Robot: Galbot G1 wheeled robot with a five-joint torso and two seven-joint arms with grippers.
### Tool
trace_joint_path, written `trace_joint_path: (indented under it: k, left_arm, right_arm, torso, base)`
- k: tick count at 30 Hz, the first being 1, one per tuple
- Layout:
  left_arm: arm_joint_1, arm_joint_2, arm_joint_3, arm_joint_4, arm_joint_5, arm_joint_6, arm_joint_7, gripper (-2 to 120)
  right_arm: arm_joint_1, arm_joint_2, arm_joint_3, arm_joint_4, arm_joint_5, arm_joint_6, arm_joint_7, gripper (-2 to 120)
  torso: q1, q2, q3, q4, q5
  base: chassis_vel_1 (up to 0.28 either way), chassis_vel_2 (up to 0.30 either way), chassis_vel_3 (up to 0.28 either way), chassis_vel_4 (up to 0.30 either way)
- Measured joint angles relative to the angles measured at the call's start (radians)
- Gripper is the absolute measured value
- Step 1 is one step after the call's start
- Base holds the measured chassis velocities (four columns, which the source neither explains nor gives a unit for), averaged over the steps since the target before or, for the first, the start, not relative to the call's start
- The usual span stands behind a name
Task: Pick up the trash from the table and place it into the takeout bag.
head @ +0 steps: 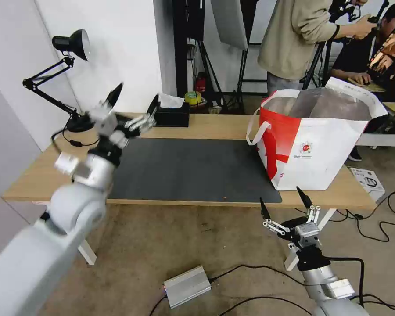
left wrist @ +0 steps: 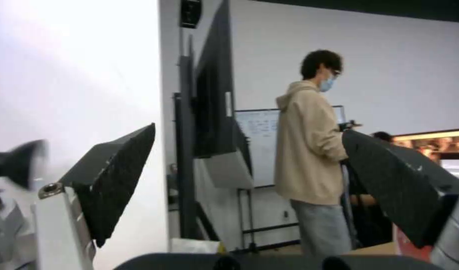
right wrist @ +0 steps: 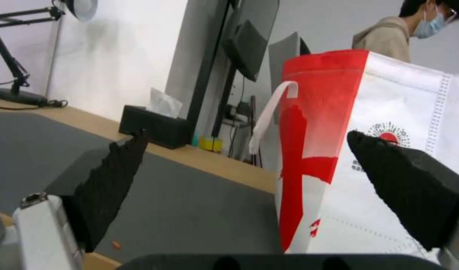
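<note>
Zero trash on table: none of the used containers lies on the table (head: 197, 125) or its dark mat (head: 193, 169); judged already bagged, though the bag's contents cannot be seen.
Takeout bag: takeout bag (head: 316, 145) stands upright on the robot's right end of the table, at the mat's right edge, mouth spread open so the foil lining shows; the stance suits dropping things in from above. White strap handle (head: 255, 127) hangs off the left side.
Bag, right wrist view: takeout bag (right wrist: 369, 150) sits close ahead, round red logo facing the camera.
Left gripper: left gripper (head: 129, 112) raised over the table's back-left area, above the mat's far corner, fingers spread, holding nothing. Arm blurred, likely moving.
Left wrist view: left gripper (left wrist: 249, 180) points out at the room, both pads apart, nothing between.
Right gripper: right gripper (head: 285, 206) low, in front of the table's near edge, below the bag, fingers released and empty; looks parked clear of the work.
Right wrist view: right gripper (right wrist: 244, 176) aimed across the mat toward the bag.
Other items: black tissue box (head: 171, 115) and desk lamp (head: 66, 74) at the back edge, not trash, left in place.
Progress: judged near the end or finished.
</note>
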Motion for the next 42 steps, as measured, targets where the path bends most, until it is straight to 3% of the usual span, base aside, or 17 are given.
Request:
trace_joint_path:
  k: [2,4,6,8,17,24,32,42]
  left_arm:
    - [0.013,-0.006,-0.009,-0.006,0.005,0.000,0.001,100]
    - [0.118,-0.064,-0.067,-0.058,0.055,-0.005,0.006,100]
    - [0.137,-0.078,-0.077,-0.066,0.067,-0.007,0.007,100]
    - [0.210,-0.149,-0.119,-0.097,0.111,-0.018,0.008,100]
    - [0.335,-0.278,-0.170,-0.112,0.222,-0.084,0.032,100]
    - [0.396,-0.360,-0.157,-0.118,0.329,-0.125,0.043,100]
    - [0.494,-0.491,-0.147,-0.123,0.441,-0.220,0.082,100]
    - [0.565,-0.583,-0.118,-0.110,0.564,-0.279,0.090,100]
  right_arm:
    - [0.000,0.000,0.000,0.000,0.000,0.000,0.000,100]
    - [0.000,0.000,0.000,0.000,0.000,0.000,0.000,100]
    - [0.000,0.000,0.000,0.000,0.000,0.000,0.000,100]
    - [0.000,0.000,0.000,0.000,0.000,0.000,0.000,100]
    - [0.000,0.000,0.000,0.000,0.000,0.000,0.000,100]
    - [0.000,0.000,0.000,0.000,0.000,0.000,0.000,100]
    - [0.000,0.000,0.000,0.000,0.000,0.000,0.000,100]
    - [0.000,0.000,0.000,0.000,0.000,0.000,0.000,100]
  torso:
    - [0.000,0.000,0.000,0.0001,0.0000]
    - [0.000,0.000,0.000,0.0002,0.0000]
    - [0.000,0.000,0.000,0.0000,0.0000]
    - [0.000,0.000,0.000,0.0000,-0.0001]
    - [0.000,0.000,0.000,0.0000,0.0000]
    - [0.000,0.000,0.000,-0.0001,0.0000]
    - [0.000,0.000,0.000,0.0001,0.0000]
    - [0.000,0.000,0.000,0.0000,-0.0001]
  base:
    - [0.000,0.000,0.000,0.000]
    - [0.000,0.000,0.000,0.000]
    - [0.000,0.000,0.000,0.000]
    - [0.000,0.000,0.000,0.000]
    - [0.000,0.000,0.000,0.000]
    - [0.000,0.000,0.000,0.000]
    - [0.000,0.000,0.000,0.000]
    - [0.000,0.000,0.000,0.000]
